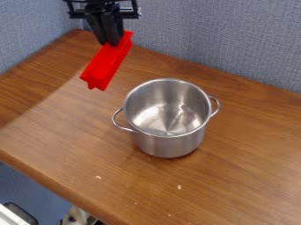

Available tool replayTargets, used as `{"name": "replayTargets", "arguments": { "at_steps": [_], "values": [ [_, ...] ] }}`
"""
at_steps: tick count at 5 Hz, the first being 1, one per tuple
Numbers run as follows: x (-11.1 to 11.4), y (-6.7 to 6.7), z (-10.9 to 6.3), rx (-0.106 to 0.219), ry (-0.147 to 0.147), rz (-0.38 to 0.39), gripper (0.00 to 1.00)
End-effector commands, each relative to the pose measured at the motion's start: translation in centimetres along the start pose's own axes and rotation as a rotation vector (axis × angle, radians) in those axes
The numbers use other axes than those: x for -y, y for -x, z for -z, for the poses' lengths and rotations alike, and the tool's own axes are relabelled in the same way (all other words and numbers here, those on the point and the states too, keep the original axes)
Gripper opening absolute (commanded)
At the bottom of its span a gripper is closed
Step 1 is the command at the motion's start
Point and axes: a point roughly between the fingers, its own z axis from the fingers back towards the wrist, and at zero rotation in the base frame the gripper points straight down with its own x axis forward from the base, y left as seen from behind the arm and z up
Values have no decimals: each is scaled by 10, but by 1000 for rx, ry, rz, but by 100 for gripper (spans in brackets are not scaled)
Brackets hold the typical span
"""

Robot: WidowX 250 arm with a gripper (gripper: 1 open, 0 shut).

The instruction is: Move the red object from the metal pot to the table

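The red object (105,63) is a long bright red bar hanging tilted in the air above the far left part of the table (70,123). My gripper (109,37) is shut on its upper end, near the top edge of the view. The metal pot (170,117) stands upright on the wood to the right and nearer the front. Its shiny inside holds nothing. The bar's lower end is well clear of the pot's rim and above the wood.
A grey-blue wall panel (235,39) runs behind the table. The table's rounded front edge (47,180) drops off at the lower left, where dark floor clutter shows below.
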Motion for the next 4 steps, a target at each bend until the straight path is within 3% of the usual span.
{"name": "replayTargets", "arguments": {
  "at_steps": [1,3,4],
  "values": [
    [13,9,-6,28,3,80,0],
    [11,21,22,-10,-5,89,0],
    [22,32,23,-17,26,116,0]
  ]
}}
